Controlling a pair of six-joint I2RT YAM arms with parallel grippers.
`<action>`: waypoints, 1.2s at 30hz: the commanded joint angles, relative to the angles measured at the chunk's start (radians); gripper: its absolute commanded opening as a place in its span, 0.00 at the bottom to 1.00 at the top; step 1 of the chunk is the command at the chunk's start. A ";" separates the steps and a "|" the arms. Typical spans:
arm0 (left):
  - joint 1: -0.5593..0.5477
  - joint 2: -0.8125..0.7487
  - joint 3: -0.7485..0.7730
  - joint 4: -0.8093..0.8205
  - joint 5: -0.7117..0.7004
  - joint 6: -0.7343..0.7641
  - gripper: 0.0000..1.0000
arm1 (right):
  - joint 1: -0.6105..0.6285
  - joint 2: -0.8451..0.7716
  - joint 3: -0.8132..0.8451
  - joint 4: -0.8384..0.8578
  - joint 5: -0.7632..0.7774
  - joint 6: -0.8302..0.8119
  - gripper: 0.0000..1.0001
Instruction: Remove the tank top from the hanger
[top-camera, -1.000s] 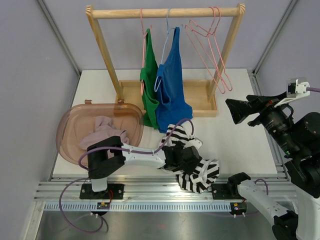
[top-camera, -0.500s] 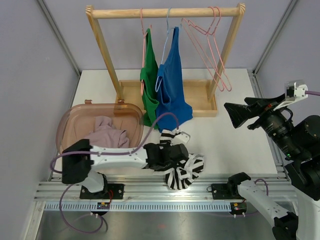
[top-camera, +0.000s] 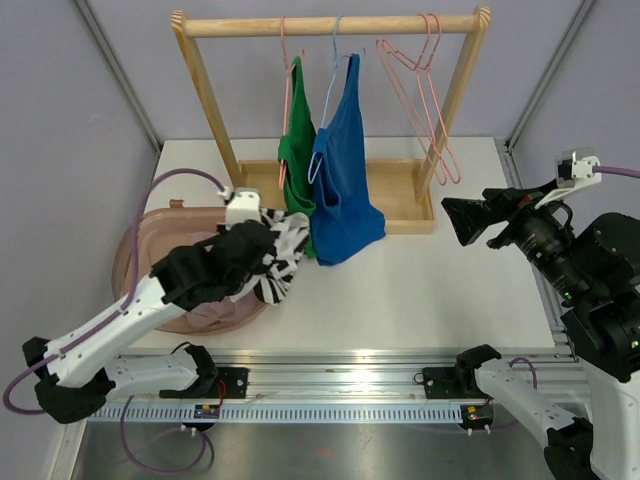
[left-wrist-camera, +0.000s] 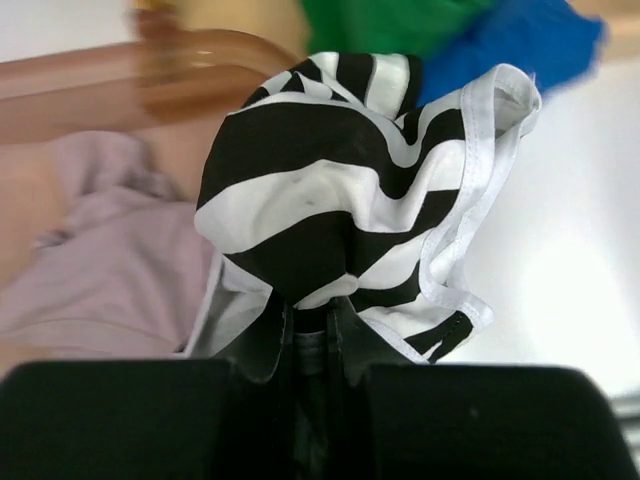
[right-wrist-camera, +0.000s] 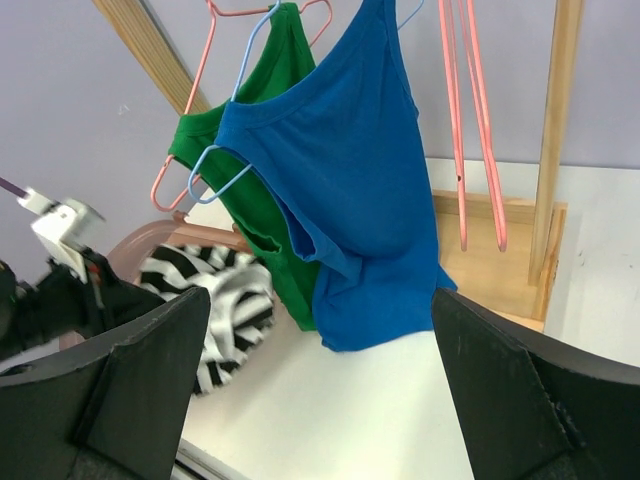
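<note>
**A:** Where do we stand with the striped top?

**B:** We have it off its hanger. The left gripper is pinching it, fingers pressed together on a bunch of cloth, and the rest balloons out in front of the wrist. From above it hangs at the basket rim on the rack side, close to the hem of the green top.

**A:** So the step is the drop. Do we let go here?

**B:** We'd judge not. Part of the cloth looks to be outside the rim, so a release here could leave it draped over the edge or on the table. We should carry it further in, over the lilac garment, and hold it high enough that the trailing straps clear the rim.

**A:** And the release itself?

**B:** Spread the fingers fully, then lift straight up (thin jersey likes to cling to a pad). If a strap catches, a small lift should free it better than a sideways drag.

**A:** The right gripper?

**B:** Its fingers are spread wide, holding nothing, raised on the right and facing the rack. The blue top hangs right in front of it, so we can leave it waiting there, well apart from the left arm's path.
</note>
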 joint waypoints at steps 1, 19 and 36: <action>0.168 -0.094 0.054 -0.050 -0.045 0.088 0.00 | -0.001 0.041 0.033 0.059 0.001 -0.010 0.99; 0.767 -0.111 -0.116 0.099 0.340 0.255 0.99 | 0.000 0.393 0.195 0.232 -0.286 0.167 0.98; 0.765 -0.335 -0.244 0.212 0.424 0.294 0.99 | 0.365 0.962 0.821 0.018 0.525 0.042 1.00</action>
